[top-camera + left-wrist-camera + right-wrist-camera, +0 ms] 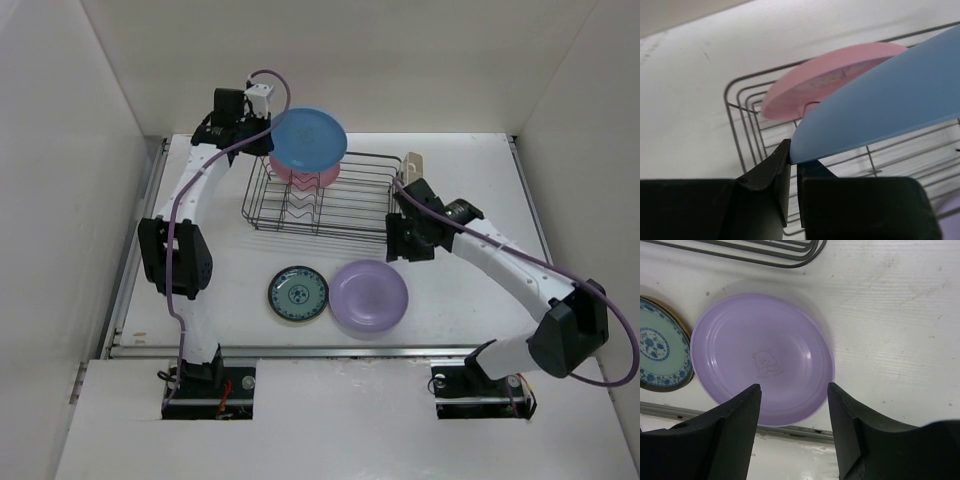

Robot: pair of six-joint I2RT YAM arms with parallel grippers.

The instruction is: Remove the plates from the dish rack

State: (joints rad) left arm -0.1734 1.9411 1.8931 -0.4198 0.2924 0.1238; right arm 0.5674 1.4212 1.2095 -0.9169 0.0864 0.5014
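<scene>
My left gripper [794, 156] is shut on the rim of a blue plate [890, 105], which it holds lifted above the far left end of the dish rack [335, 215]. In the top view the blue plate [308, 139] hovers over a pink plate [312, 177] that still stands in the rack's dividers. The pink plate [825, 82] shows behind the blue one in the left wrist view. A lavender plate [369, 297] and a small teal patterned plate [298, 295] lie flat on the table in front of the rack. My right gripper [794, 392] hangs open above the lavender plate [762, 357], holding nothing.
A cream utensil cup [412, 163] is fixed to the rack's right end. White walls close in the table on the left, back and right. A metal rail [790, 430] runs along the table's near edge, just below the lavender plate.
</scene>
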